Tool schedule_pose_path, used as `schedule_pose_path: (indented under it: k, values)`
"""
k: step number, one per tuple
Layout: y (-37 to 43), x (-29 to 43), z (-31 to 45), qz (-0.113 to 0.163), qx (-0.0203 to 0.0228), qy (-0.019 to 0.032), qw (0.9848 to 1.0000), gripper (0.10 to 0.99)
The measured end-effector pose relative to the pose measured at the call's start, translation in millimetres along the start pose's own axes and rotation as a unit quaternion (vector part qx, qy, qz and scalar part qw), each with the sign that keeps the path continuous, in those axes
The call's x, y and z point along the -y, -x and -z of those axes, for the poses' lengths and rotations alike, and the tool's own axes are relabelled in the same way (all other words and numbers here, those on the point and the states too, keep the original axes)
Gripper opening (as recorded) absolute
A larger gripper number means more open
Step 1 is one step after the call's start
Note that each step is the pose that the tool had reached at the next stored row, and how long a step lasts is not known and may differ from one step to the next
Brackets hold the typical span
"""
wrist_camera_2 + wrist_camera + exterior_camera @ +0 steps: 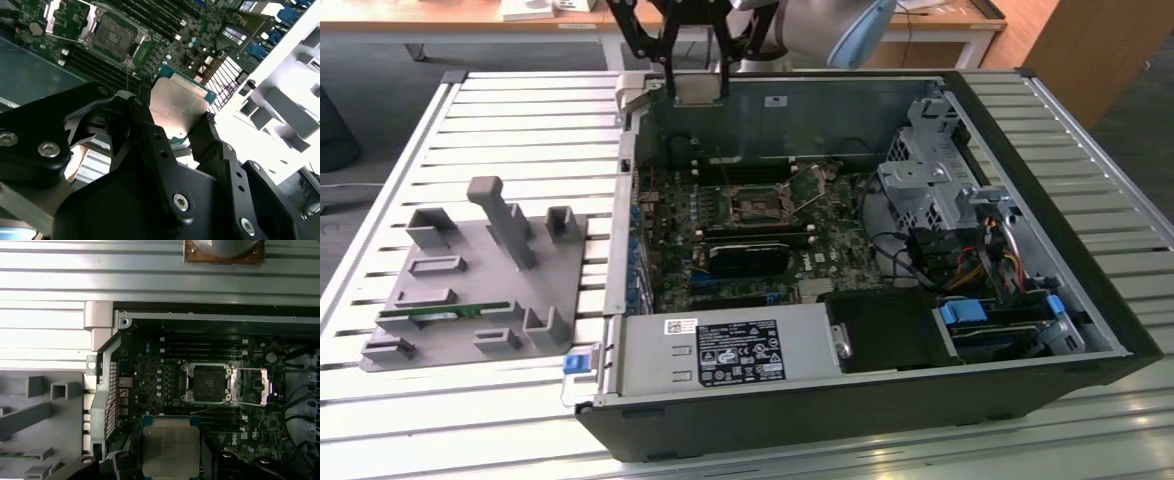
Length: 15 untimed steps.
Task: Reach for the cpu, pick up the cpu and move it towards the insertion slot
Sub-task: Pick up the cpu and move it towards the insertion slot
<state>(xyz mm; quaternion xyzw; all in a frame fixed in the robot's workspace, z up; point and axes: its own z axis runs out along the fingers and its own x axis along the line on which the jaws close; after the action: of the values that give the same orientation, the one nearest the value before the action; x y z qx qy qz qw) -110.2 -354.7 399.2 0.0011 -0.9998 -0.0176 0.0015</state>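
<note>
The cpu (698,88) is a flat silvery square. My gripper (694,82) is shut on it above the far wall of the open computer case, toward the exterior view's left. In both wrist views the black fingers (150,135) clamp the chip's two sides, so the cpu (177,102) (169,445) hangs between them over the motherboard. The insertion slot (757,207) is a dark square socket with a shiny frame standing open, on the green board inside the case. It also appears in both wrist views, insertion slot (112,36) (207,382), a short way from the held chip.
A grey fixture plate (467,290) with upright posts and a green memory stick (447,313) lies at the exterior view's left on the slatted table (400,420). Inside the case stand a black oblong block (747,255), a power supply (720,352) and a drive cage (927,180) with cables.
</note>
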Motion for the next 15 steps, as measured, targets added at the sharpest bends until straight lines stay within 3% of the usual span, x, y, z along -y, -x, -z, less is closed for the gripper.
schedule_pose_path:
  k: [15]
  values:
    - [59.8, -1.5, -3.1, 0.0, 0.0001, -0.0001, 1.0, 0.545]
